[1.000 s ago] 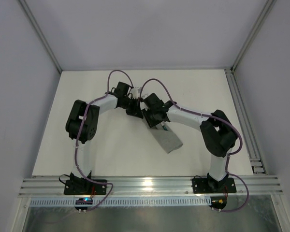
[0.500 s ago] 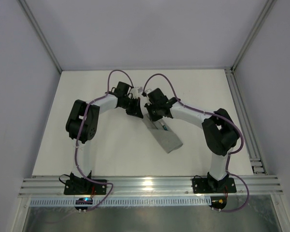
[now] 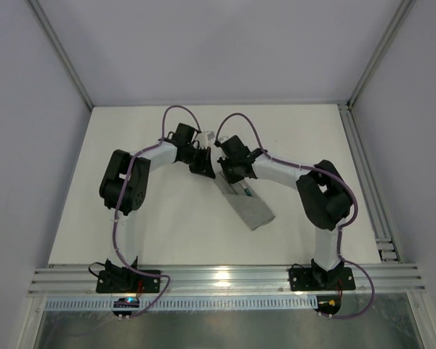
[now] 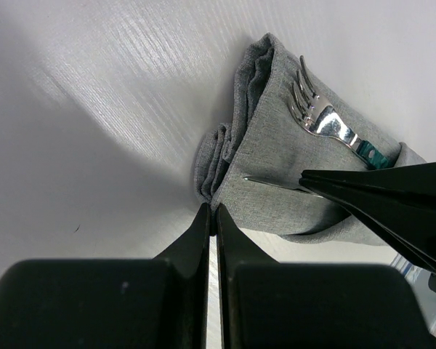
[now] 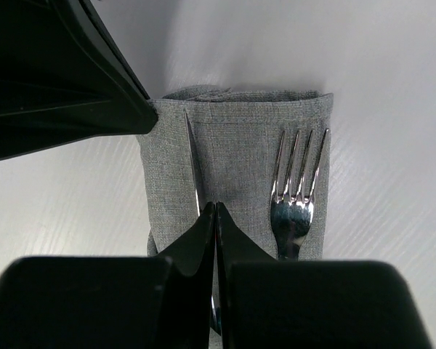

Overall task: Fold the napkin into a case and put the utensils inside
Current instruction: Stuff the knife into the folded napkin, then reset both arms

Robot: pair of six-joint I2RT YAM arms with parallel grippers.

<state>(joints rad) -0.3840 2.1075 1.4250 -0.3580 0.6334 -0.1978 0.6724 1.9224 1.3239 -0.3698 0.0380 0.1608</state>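
The right gripper point(image 5: 215, 207) clamps its jaws on the knife point(image 5: 193, 160) atop the case point(image 5: 240, 167), the fork point(image 5: 292, 214) at the knife's 3 o'clock, while the left gripper point(image 4: 212, 209) has its jaws pressed together at the case's corner

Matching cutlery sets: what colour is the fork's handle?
Teal; the fork handle shows best in the left wrist view.

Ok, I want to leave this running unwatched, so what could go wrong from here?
The right gripper is shut on the knife by its thin blade, which could slip or twist when pushed. The left gripper, shut at the case edge, sits very near the right one, so they might collide. Tugging the cloth could shift the fork, whose tines lie outside.
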